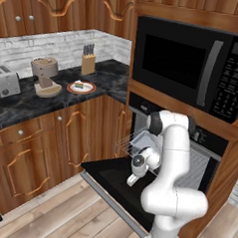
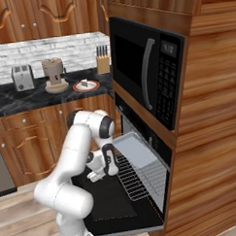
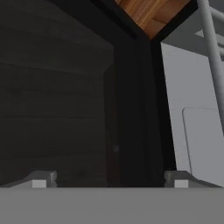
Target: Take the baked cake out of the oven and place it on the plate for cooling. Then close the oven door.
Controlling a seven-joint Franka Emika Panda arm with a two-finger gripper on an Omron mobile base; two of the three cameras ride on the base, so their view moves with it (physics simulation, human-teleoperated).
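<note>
On the dark table at the left, past the toaster and a brown coffee machine, the plate already carries the small greenish cake. To the right the oven gapes, its door dropped flat, wire rack drawn out with a grey tray above it. The gripper hangs over the door, jaws wide apart and holding nothing.

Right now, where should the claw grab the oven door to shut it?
Probably the long front edge of the oven door, from underneath. The door lies flat, dropped open, so lifting that far edge swings it up. The open claw hangs just above it.
</note>
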